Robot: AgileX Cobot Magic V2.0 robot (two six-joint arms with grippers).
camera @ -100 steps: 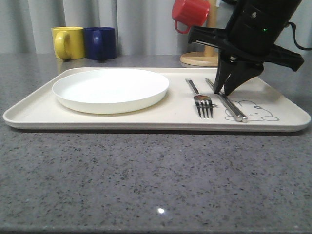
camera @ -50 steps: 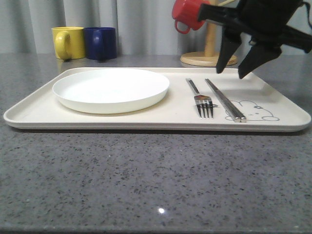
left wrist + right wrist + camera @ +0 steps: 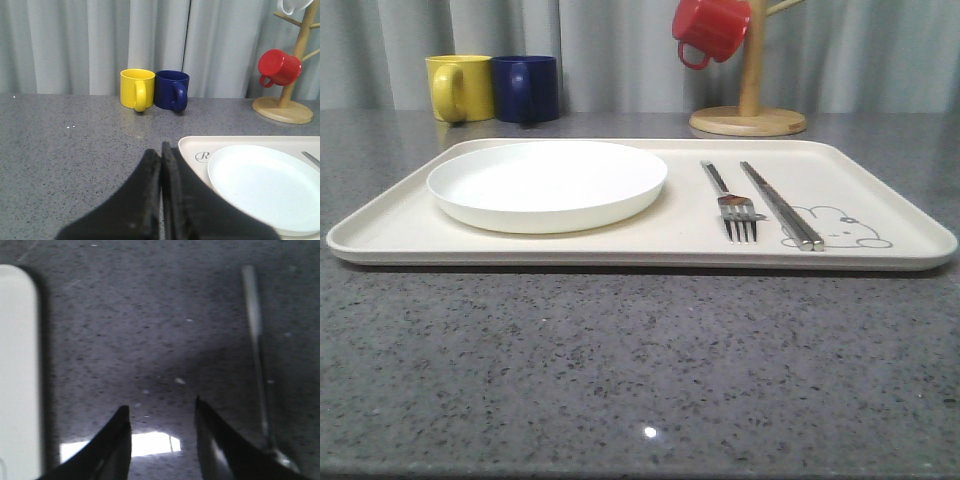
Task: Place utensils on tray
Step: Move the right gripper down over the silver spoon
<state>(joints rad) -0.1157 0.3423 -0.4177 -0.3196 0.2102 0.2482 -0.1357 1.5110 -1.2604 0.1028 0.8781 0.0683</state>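
Right hand (image 3: pixel 160 440): fingers apart, empty, above bare grey counter (image 3: pixel 150 330); spoon (image 3: pixel 257 350) lies on the counter just beside it, off the tray (image 3: pixel 17 365).
Left hand (image 3: pixel 161 200): fingers pressed together, holding nothing, raised well above the table, back from the tray.
On tray: white plate (image 3: pixel 548 182), fork (image 3: pixel 730 200), chopsticks (image 3: pixel 780 204) side by side by the rabbit drawing.
Judged status: three items placed; spoon outstanding.
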